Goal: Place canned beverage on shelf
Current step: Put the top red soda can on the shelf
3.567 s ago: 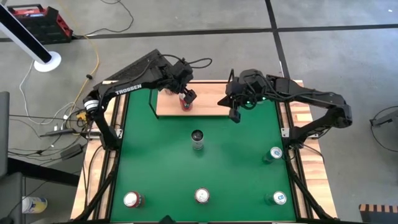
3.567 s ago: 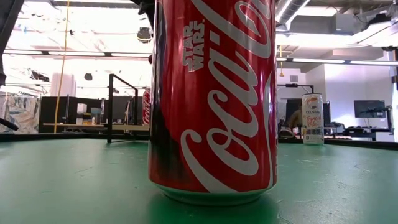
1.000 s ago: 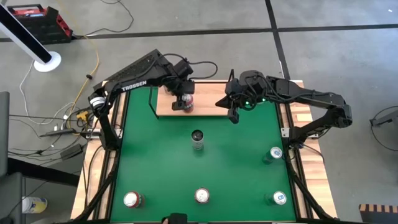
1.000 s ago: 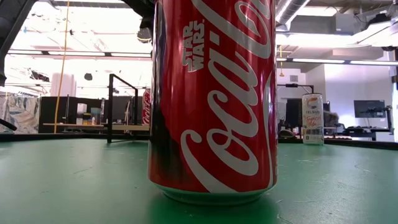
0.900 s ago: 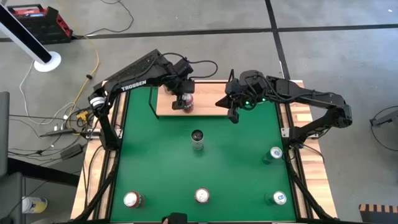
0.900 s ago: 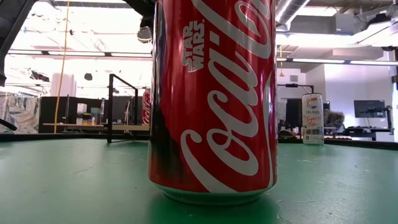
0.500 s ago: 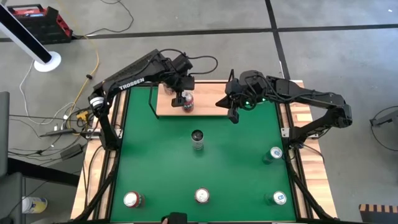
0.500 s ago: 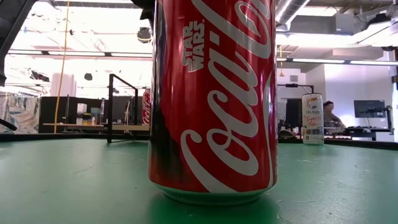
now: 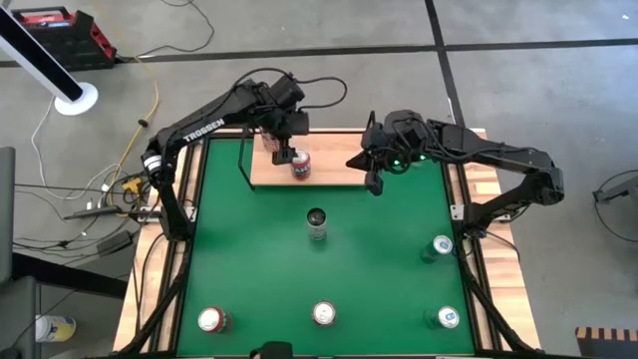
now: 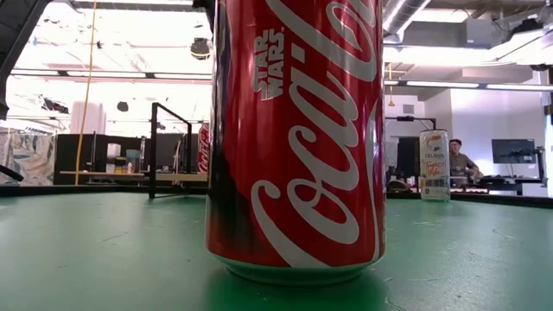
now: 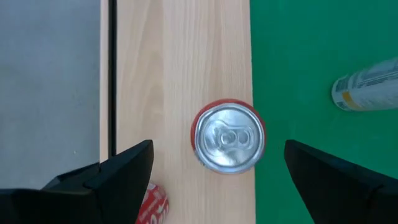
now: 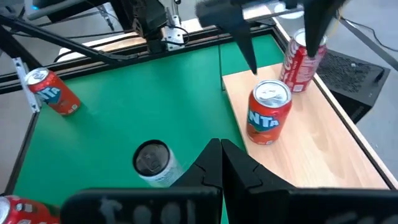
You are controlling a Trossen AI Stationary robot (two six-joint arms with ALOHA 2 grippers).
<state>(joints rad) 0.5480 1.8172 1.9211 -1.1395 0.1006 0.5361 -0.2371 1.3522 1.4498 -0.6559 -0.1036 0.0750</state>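
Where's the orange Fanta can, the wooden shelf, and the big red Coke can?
Fanta can [image 12: 268,115], right wrist view, its orange side.
Shelf [image 11: 180,68], left wrist view, bare wood board.
Coke can [image 10: 294,147], low view, its red label.

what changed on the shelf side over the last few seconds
The left gripper stayed over the orange can on the shelf and rose a little, fingers open. The can stands free near the shelf's front edge. The right gripper stayed shut over the shelf's right end, and the cans on the green table did not move.
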